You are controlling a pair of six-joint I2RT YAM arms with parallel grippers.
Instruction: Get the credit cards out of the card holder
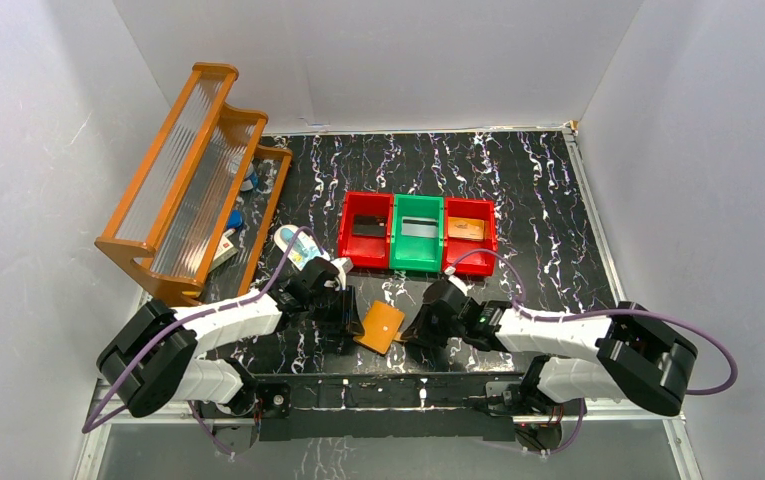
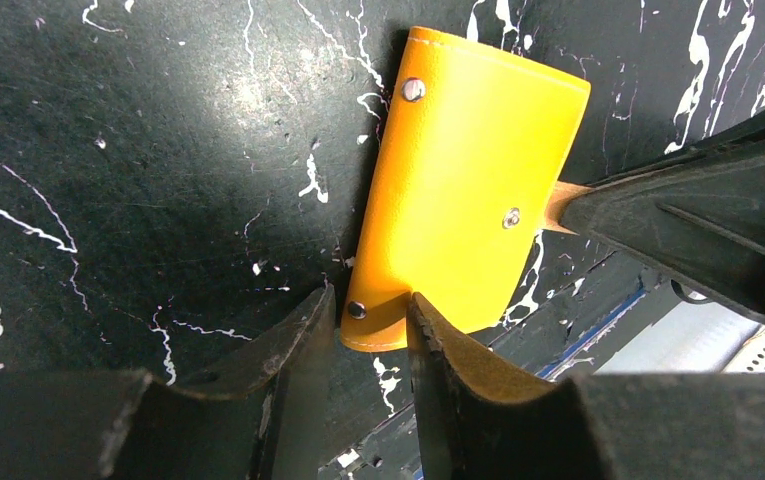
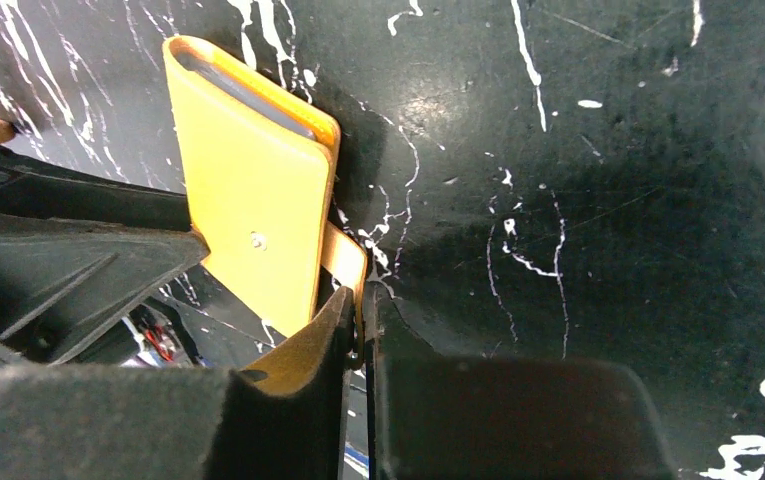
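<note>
The orange card holder (image 1: 380,327) is tilted up off the black mat near the front edge, between my two grippers. My left gripper (image 2: 370,325) is part open around its lower corner beside a rivet; the holder (image 2: 468,180) bows a little. My right gripper (image 3: 360,310) is shut on the holder's small tab (image 3: 343,255). In the right wrist view the holder (image 3: 248,190) stands on edge. A thin grey credit card (image 3: 248,95) shows inside its open far end. No card shows in the left wrist view.
Two red bins (image 1: 366,232) (image 1: 469,230) and a green bin (image 1: 417,235) sit side by side behind the holder, each with a flat item inside. A wooden rack (image 1: 188,180) stands at the left. A pale oval item (image 1: 293,247) lies by the left arm.
</note>
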